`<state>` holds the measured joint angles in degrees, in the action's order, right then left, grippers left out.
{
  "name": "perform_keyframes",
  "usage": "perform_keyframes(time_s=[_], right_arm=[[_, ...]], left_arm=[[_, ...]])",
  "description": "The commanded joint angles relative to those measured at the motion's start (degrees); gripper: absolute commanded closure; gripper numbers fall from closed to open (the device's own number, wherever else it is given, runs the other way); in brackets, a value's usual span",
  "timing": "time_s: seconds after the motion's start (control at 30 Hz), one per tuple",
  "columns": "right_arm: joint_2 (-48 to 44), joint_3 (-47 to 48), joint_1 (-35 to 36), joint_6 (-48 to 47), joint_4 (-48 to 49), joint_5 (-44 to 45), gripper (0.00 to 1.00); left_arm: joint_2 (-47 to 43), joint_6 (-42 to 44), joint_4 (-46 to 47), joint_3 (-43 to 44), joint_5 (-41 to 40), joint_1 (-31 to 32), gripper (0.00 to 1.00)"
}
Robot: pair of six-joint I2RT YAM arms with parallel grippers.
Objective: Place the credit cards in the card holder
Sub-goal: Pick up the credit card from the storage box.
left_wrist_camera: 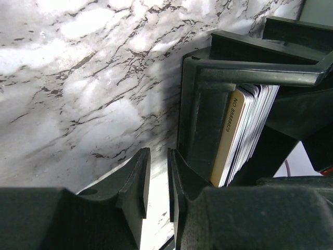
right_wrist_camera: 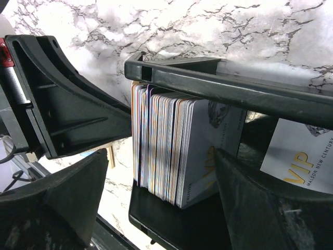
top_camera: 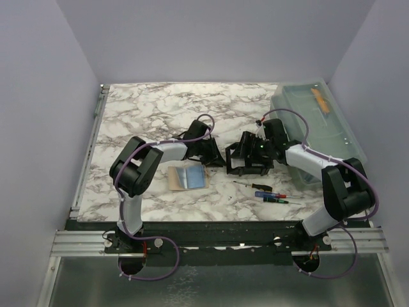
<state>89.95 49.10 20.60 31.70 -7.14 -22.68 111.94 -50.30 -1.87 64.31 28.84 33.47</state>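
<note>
Cards [right_wrist_camera: 166, 151] upright on edge, packed w/in card holder [right_wrist_camera: 218, 86].

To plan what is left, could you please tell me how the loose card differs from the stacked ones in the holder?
The loose card is apart from the stack in the card holder; the stacked cards stand on edge in the card holder. The loose card is only one; the stacked cards are many, packed tight. All are thin rectangles.
</note>
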Motion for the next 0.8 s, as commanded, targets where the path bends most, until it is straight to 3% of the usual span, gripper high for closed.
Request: perform_keyframes(time_s=[0.0, 0.43, 0.77], right_arm=[[-0.08, -0.28, -0.30, 0.28, 1.95, -3.47, 0.18], [-1.70, -0.48, -0.30, 0.42, 1.47, -2.98, 0.60], [-2.09, 0.54, -0.30, -0.34, -0.06, -1.05, 0.80]], left_arm=[[1.31, 0.03, 1.25, 2.33, -0.56, 0.97, 0.75], [2.14, 0.18, 1.34, 3.60, -0.06, 1.53, 0.75], [2.48, 0.29, 1.34, 4.15, 0.12, 1.62, 0.75]])
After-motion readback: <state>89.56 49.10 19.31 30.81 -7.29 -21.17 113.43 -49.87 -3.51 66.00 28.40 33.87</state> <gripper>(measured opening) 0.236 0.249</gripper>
